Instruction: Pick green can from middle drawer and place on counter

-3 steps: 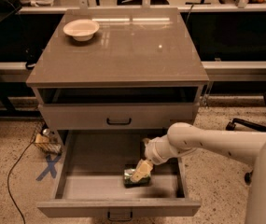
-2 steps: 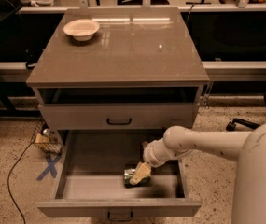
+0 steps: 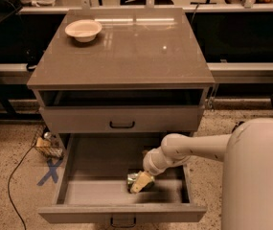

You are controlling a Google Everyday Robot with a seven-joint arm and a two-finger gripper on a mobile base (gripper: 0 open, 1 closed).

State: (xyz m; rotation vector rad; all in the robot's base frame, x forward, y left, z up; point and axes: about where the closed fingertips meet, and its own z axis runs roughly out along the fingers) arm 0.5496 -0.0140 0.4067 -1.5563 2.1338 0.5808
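Note:
The green can [image 3: 135, 180] lies on its side on the pale floor of the pulled-out middle drawer [image 3: 76, 166], right of centre and near the drawer's front. My gripper [image 3: 142, 181] reaches down into the drawer from the right and is at the can, over its right side. The white arm [image 3: 193, 150] runs from the lower right across the drawer's right wall. The counter [image 3: 126, 51] is the glossy grey-brown cabinet top above.
A beige bowl [image 3: 83, 29] sits at the counter's back left. A shut drawer front with a black bar handle [image 3: 122, 124] is above the open drawer, with an open slot over it. Cables and small clutter [image 3: 45, 145] lie on the floor at left.
The gripper has stayed at the can, shifting only slightly down and left. The arm's large white body has come further into view at the right.

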